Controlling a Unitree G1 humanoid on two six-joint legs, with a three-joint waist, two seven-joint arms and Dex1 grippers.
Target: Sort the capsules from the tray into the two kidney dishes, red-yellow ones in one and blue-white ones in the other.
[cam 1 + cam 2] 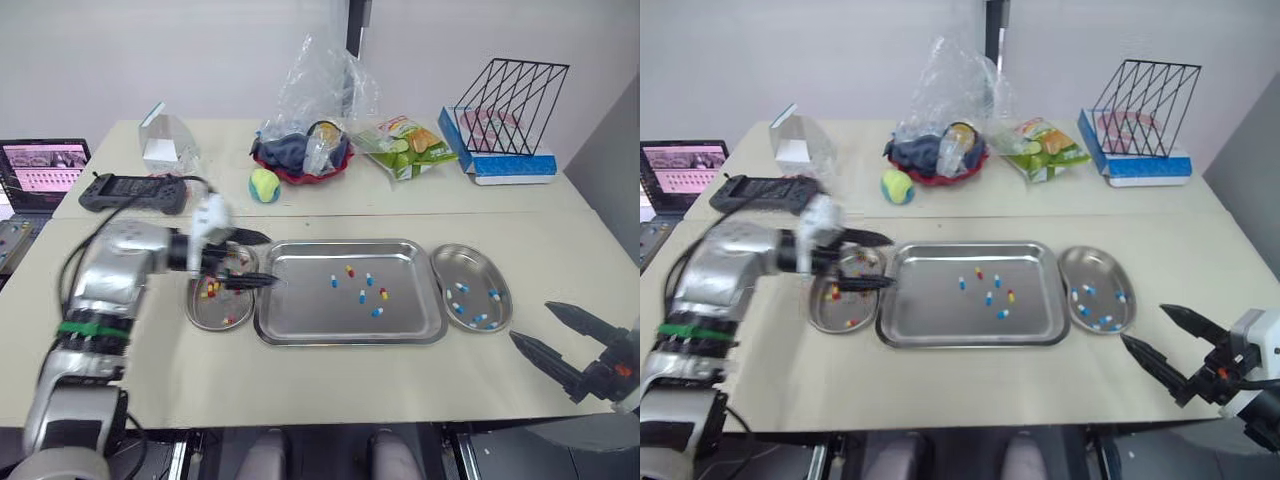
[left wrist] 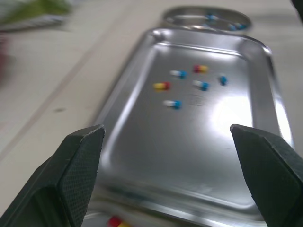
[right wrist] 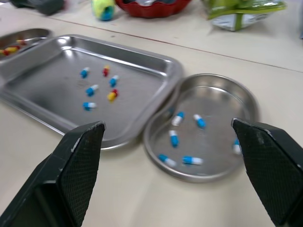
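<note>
Plainly, the left gripper (image 1: 255, 261) has its two black fingers spread wide with nothing between them. It sits over the left kidney dish (image 1: 215, 320), at the left rim of the tray (image 1: 350, 340). The right gripper (image 1: 530, 321) is likewise parted wide and empty. It hangs over the bare table (image 1: 300, 390), apart from the right kidney dish (image 1: 441, 262) and to that dish's right. In the left wrist view the tray's floor lies past the gap between the fingers. Six loose capsules (image 2: 172, 103) are there, clustered toward the tray's far half: two red-yellow and four blue-white. One red-yellow capsule (image 2: 113, 221) sits at the picture's edge, low between the fingers, cut off by the frame. The left dish holds a few red-yellow capsules (image 1: 210, 290) and the right dish several blue-white capsules (image 1: 480, 320). In the right wrist view, that right dish and the tray's corner lie between the right fingers but well beyond them. The left gripper is smeared in the head views and covers part of the left dish, so I cannot tell whether its tips touch the dish or how many capsules lie under it.
</note>
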